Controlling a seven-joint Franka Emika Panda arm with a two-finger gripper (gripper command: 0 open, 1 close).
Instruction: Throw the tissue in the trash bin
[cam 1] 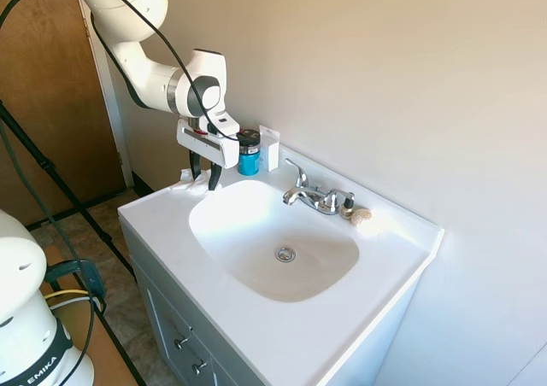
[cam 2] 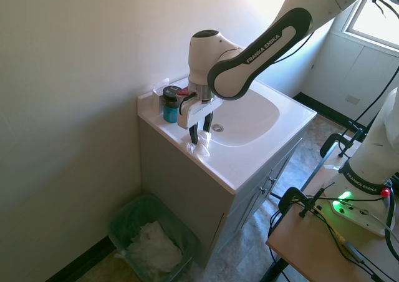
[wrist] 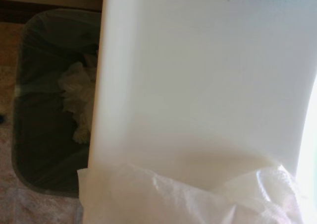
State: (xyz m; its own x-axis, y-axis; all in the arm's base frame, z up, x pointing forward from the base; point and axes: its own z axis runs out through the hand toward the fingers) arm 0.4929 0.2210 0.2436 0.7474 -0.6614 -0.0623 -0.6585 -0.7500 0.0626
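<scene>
Tissue [cam 1: 190, 181] lies crumpled on the corner of the white tabletop [cam 1: 162, 219], beside the sink basin. End effector [cam 1: 203, 178] reaches down with its fingers spread to either side of the wad. Trash bin [cam 2: 153, 235] stands on the floor beside the vanity.

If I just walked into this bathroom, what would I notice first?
Probably the big white robot arm reaching over the sink counter, with its gripper lowered onto a crumpled white tissue at the counter's corner, next to a blue jar. Then you might spot the trash bin on the floor beside the cabinet, already holding some white paper.
</scene>
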